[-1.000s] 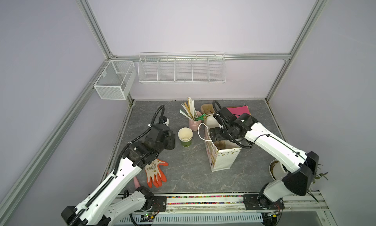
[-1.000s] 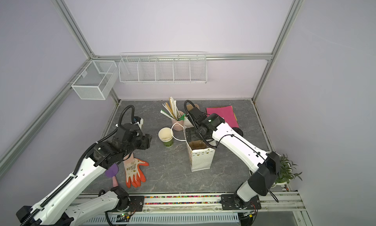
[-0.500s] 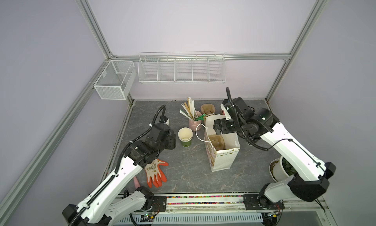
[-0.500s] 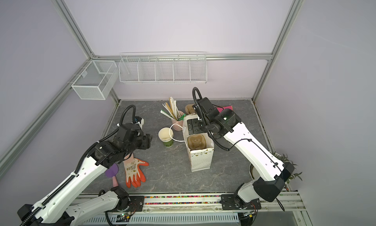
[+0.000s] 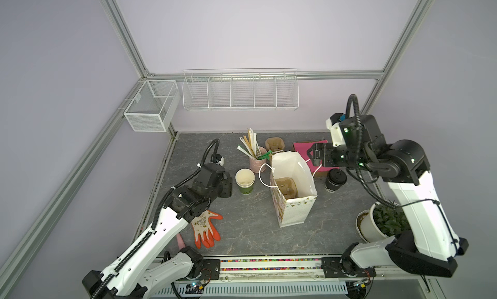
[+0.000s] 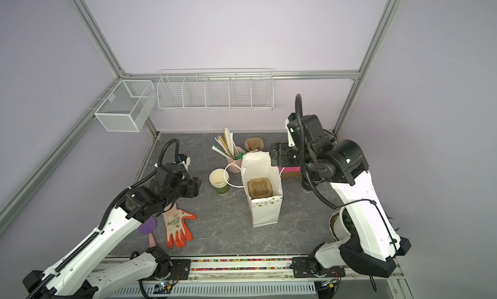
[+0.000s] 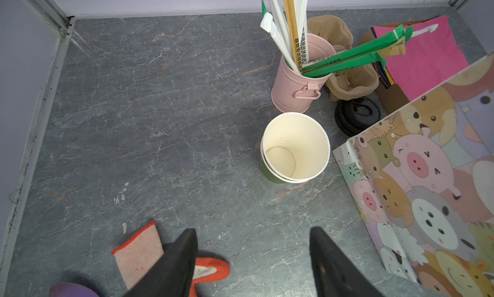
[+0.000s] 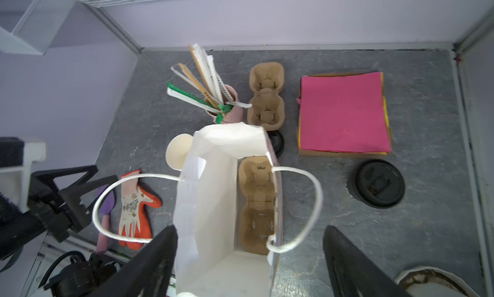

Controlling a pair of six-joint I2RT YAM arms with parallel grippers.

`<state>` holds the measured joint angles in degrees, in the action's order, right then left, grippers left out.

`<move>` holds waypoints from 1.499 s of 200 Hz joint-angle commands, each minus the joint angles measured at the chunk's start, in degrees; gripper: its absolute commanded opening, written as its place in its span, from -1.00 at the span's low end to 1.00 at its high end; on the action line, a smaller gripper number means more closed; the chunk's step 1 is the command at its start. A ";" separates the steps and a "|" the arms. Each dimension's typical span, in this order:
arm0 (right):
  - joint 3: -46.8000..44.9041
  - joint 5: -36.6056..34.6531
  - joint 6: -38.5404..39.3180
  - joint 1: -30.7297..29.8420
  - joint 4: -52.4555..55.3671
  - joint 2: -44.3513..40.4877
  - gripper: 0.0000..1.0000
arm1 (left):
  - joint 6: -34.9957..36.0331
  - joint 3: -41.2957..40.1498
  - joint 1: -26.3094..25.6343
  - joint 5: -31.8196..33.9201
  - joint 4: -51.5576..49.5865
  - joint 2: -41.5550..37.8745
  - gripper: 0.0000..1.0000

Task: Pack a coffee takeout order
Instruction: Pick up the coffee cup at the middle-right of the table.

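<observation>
Fig. Takeout order part-packed; top & wrist views.

(a) paper bag: stands upright in middle of table, mouth wide open, cord handles flopped outward to either side. Keeps opening free for loading from above.

(b) cup carrier: sits inside bag, low down, along one long wall. Prob. lies flat so cups can seat in its wells; leaves rest of bag floor bare.

(c) spare carrier: rests on table behind bag, just beside pink bucket of stir sticks. Looks surplus to this order.

(d) pink sheet: lies flat at back of table, apart from bag; not yet packed.

(e) black cup: stands lidded on table near bag, on R arm's side. Prob. next item for carrier.

(f) R gripper: hovers above bag mouth, jaws spread wide, nothing between. Sits high enough to clear handles; within reach of (d) & (e).

(g) L gripper: hovers low, jaws spread, empty, pointing toward green paper cup just beside bag. Placed either to take cup or to steady bag; cannot tell which.

(h) glove: lies flat near L arm; no part in order.
</observation>
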<state>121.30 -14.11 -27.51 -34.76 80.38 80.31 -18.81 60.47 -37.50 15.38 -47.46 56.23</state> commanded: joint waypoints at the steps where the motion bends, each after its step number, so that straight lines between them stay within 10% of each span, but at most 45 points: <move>1: -1.10 2.34 -2.73 6.33 6.83 0.60 0.76 | 0.35 -0.79 0.41 0.20 -0.78 -1.14 0.36; 123: -21.57 13.03 -3.34 33.24 -1.57 -0.21 0.77 | 0.09 -1.23 0.41 0.02 -0.61 -2.41 0.37; 300: -28.39 13.61 2.11 39.45 -9.85 15.79 0.78 | 0.01 -1.33 0.36 0.58 -0.70 -1.56 0.37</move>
<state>93.60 -1.41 -27.35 4.43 72.20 94.76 -18.83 59.66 -37.50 15.40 -47.46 54.70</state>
